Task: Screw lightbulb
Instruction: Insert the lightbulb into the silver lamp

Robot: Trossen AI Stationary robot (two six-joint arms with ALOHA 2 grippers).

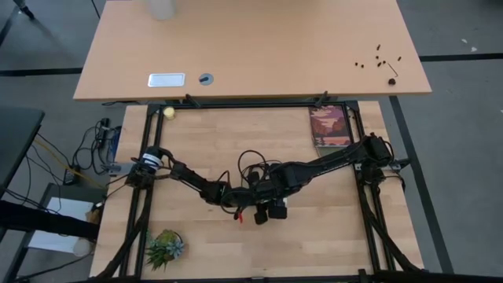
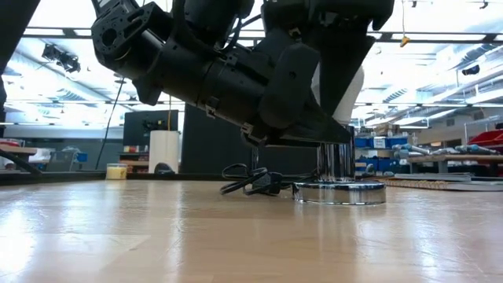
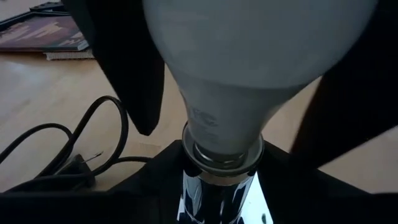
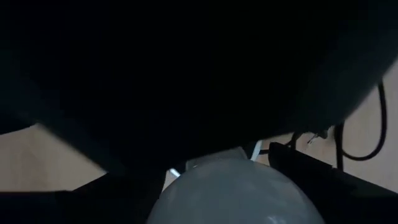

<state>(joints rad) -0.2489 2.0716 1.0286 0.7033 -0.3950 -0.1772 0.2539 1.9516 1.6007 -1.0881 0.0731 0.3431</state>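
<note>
The lightbulb (image 3: 249, 56), white and rounded, stands upright with its neck in the chrome socket (image 3: 217, 186). The socket's round disc base (image 2: 339, 192) rests flat on the wooden table. My right gripper (image 1: 266, 203) comes down over the bulb from above, its dark fingers (image 3: 134, 68) on either side of the bulb's widest part. My left gripper (image 1: 242, 196) reaches in nearly level from the table's left, with its fingers around the socket's chrome post below the bulb. In the right wrist view only the bulb's dome (image 4: 236, 193) shows. My left gripper pinches the socket's chrome post (image 3: 186, 193) between its two fingers, just under the bulb's neck, coming nearly level from the table's left. The socket stands upright with its disc base on the table. My right gripper holds the bulb's widest part (image 3: 155, 37) between its two fingers, which point straight down from above. The bulb stands upright with its neck seated in the socket.
The socket's black cord (image 3: 93, 143) loops over the table behind it. A book (image 1: 330, 126) lies at the far right, a small plant (image 1: 165, 248) at the near left, and a yellow ball (image 1: 168, 112) at the far left corner.
</note>
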